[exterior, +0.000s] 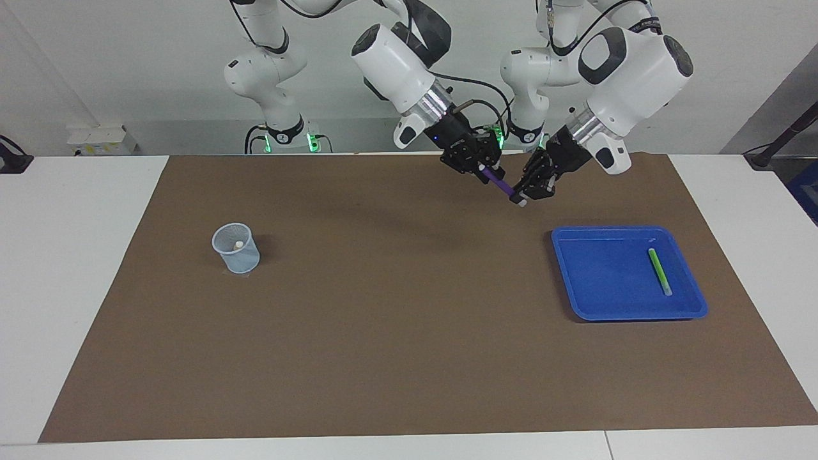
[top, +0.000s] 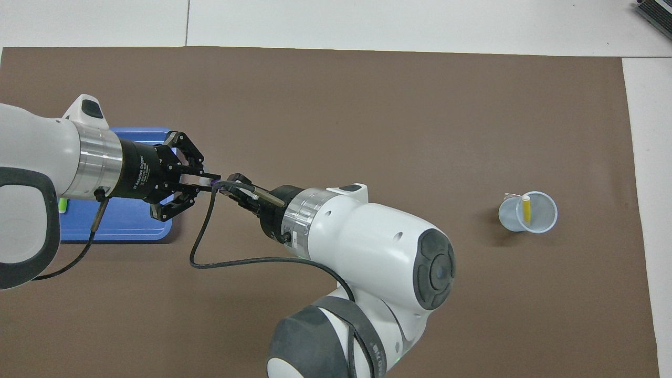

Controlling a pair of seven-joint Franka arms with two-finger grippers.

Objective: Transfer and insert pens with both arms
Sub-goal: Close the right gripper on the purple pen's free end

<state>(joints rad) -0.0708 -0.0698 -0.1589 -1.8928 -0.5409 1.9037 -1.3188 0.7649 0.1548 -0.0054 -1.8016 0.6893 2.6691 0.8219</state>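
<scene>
A: Item one, left gripper (exterior: 525, 193)?
B: Raised over the brown mat (exterior: 396, 332), near the tray's corner toward the robots. Fingers clamped on the pale cap end of the purple pen (exterior: 502, 184).

A: Item two, right gripper (exterior: 487, 171)?
B: Also in the air, tip to tip with the left. Its fingers flank the pen's other end; whether they already press on it I cannot tell. The pen hangs slanted between the two.

A: Item three, green pen (exterior: 658, 271)?
B: Lying flat in the blue tray (exterior: 601, 281), along the side toward the left arm's end of the table, whitish tip pointing away from the robots.

A: Item four, yellow pen (top: 526, 208)?
B: Standing tilted inside the clear cup (exterior: 236, 248), toward the right arm's end of the table, white cap up. Cup and tray are well apart.

A: Surface?
B: Mat covers most of the white table (exterior: 83, 268).
</scene>
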